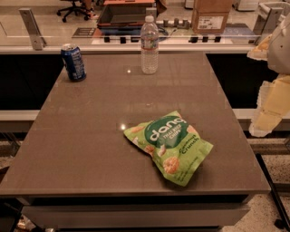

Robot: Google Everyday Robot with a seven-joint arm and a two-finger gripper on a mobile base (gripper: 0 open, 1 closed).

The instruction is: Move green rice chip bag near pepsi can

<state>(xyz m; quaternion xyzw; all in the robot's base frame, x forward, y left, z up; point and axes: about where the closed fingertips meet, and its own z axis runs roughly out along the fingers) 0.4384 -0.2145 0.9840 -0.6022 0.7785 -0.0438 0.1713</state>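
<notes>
At the near edge, the grey-brown table [81, 149] gives way to deep shadow under its lip, and what lies below at the lower left cannot be made out. The green rice chip bag [171, 146] is seen lying flat on the near right part of the tabletop, label up, its white lettering slanted toward the far right. The smaller print cannot be read.

To the right, past the table's edge and well apart from the bag, the gripper [267, 113] is shown only as pale, blocky shapes cropped by the right border. Whether it is spread or pressed together cannot be told. A strip of speckled floor [276, 167] is visible beneath it.

The pepsi can [73, 62] is pictured upright at the far left corner, diagonally across the table from the bag and well apart from it. A clear water bottle [149, 45] stands upright by the far edge, near its middle and to the right of the can.

The tabletop is smooth and dull, marked by a few small glints of light. Behind it a pale ledge is topped by a low glass barrier [68, 27], which is held by a slanted metal post [32, 28] at the left. Through the glass, a cardboard box [210, 16] and the base of an office chair [74, 9] are seen, both cut off by the top border.
</notes>
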